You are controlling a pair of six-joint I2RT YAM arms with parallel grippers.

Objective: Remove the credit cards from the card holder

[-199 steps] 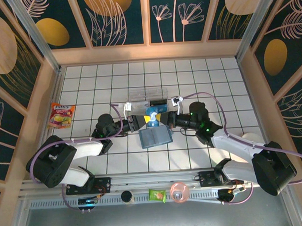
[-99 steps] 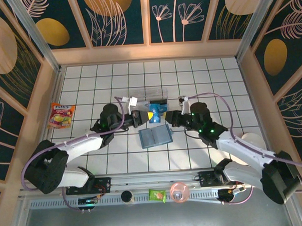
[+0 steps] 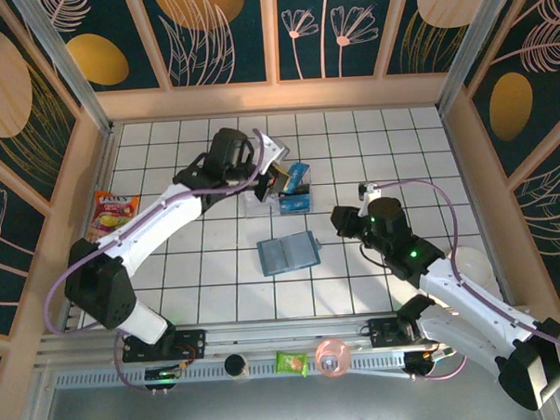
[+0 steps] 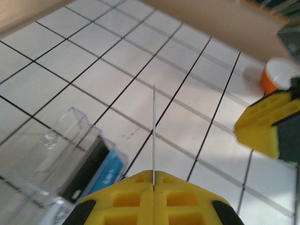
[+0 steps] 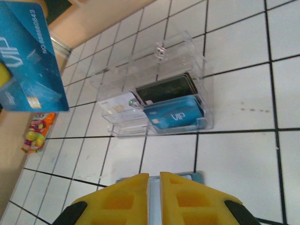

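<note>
The left end effector (image 3: 280, 177) is shut tight on a blue card (image 3: 298, 175). Its own camera sees the card from the thin side, like a line poking out of the yellow fingers. A second ago this end effector was high over the middle of the tabletop, right beside the other one, with the card between them. Now the arm has lifted up and reached toward the far edge, so the card hangs in the air above the clear tray (image 5: 183, 47).

The right end effector (image 5: 154, 177) has let go and pulled back toward the right edge. Its fingers are almost together and hold nothing.

The card holder (image 3: 288, 254) lies open and flat in the middle of the tabletop, with no end effector touching it.

So this card is out of the holder, and that bit of the job looks done. Another blue card (image 5: 174, 116) already lies in the tray, so this one will probably go there too. I cannot tell if more cards hide in the holder.
</note>
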